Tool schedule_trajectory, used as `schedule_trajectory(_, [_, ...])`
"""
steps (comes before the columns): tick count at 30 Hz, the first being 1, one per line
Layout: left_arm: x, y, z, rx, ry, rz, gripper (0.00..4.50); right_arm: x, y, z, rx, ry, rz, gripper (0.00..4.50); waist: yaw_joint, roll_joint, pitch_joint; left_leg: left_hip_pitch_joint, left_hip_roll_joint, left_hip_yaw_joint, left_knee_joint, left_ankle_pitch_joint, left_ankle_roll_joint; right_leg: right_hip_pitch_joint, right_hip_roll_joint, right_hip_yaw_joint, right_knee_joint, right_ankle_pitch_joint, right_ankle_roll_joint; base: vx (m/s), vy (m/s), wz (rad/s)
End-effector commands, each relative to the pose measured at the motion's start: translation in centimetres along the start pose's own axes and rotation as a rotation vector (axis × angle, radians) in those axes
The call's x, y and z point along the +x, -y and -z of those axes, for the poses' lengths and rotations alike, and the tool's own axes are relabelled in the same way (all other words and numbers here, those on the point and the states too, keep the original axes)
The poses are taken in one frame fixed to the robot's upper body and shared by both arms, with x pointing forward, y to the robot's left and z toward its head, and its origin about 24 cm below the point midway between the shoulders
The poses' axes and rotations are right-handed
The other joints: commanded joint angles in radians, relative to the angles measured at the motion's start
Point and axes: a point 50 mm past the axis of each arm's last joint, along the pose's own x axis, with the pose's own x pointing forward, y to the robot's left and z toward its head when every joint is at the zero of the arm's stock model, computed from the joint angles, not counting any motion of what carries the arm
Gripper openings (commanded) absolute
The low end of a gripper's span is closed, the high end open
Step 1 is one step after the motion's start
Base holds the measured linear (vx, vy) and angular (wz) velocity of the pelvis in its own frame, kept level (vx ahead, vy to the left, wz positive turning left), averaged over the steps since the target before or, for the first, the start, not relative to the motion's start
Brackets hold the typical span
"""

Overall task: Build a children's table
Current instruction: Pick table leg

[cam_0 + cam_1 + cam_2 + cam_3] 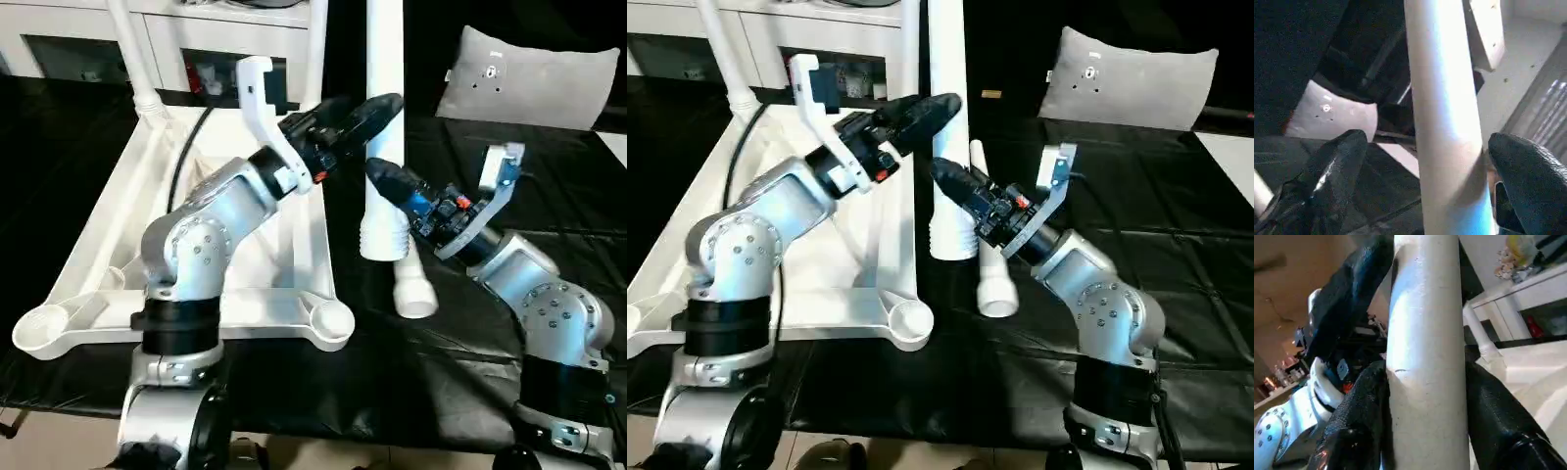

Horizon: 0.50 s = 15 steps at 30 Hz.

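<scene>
Right gripper (377,176) jaws pinched the upright long tapered white plastic leg (384,117); left gripper (945,103) jaws spread around it. Light, stiff, slippery; grip near ribbed base.

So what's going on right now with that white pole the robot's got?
Right gripper clamped on upright table leg. Left gripper open, fingers astride the leg, not pinching. Tabletop upside down on bench, another leg lying beside it. Nothing blocking.
</scene>
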Motion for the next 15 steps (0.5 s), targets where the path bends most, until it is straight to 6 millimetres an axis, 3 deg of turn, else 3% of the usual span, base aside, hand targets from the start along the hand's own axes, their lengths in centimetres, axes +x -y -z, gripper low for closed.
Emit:
schedule_trajectory(1, [0.4, 0.6, -0.4, -0.013, 0.008, 0.028, 4.5, -0.2, -0.5, -0.2, -0.031, 0.001, -0.023, 1.88, 0.004, 0.0, -0.073, 0.026, 0.063, -0.025, -0.069, -0.135, 0.003, 0.038, -0.083, 0.034, -0.086, -0.083, -0.211, 0.0, 0.0, 0.0])
schedule_trajectory(6, [0.7, 0.8, -0.3, 0.015, 0.008, 0.031, 4.5, 0.1, -0.4, 0.2, -0.126, -0.043, 0.034, 1.88, 0.005, 0.0, -0.074, 0.024, 0.065, -0.026, -0.069, -0.114, 0.003, 0.039, -0.084, 0.033, -0.084, -0.033, -0.207, 0.0, 0.0, 0.0])
schedule_trajectory(7, [0.8, 0.8, -0.4, 0.077, 0.021, 0.009, 4.32, 0.5, 0.5, 0.3, -0.275, -0.066, 0.156, 1.88, 0.003, 0.0, -0.073, 0.024, 0.064, -0.025, -0.07, -0.118, 0.0, 0.038, -0.084, 0.033, -0.085, -0.033, -0.207, 0.0, 0.0, 0.0])
schedule_trajectory(8, [0.8, 0.8, -0.4, 0.116, 0.02, -0.004, 4.21, 0.6, 0.8, 0.2, -0.323, -0.066, 0.199, 1.88, 0.0, -0.001, -0.071, 0.024, 0.066, -0.025, -0.072, -0.127, -0.018, 0.035, -0.084, 0.034, -0.088, -0.055, -0.19, 0.0, 0.0, 0.0])
schedule_trajectory(12, [1.5, 1.1, 0.5, 0.264, 0.013, -0.081, 4.01, 1.8, 0.7, 0.2, -0.501, -0.01, 0.278, 1.88, -0.003, 0.0, -0.07, 0.026, 0.07, -0.027, -0.078, -0.172, -0.036, 0.032, -0.088, 0.037, -0.094, -0.108, -0.156, 0.0, 0.0, 0.0])
schedule_trajectory(15, [2.1, 1.2, 1.2, 0.281, 0.038, -0.174, 3.71, 2.3, 0.6, 0.3, -0.607, 0.039, 0.323, 1.88, -0.005, 0.0, -0.074, 0.024, 0.071, -0.027, -0.075, -0.136, -0.016, 0.036, -0.086, 0.036, -0.085, -0.004, -0.178, 0.0, 0.0, 0.0])
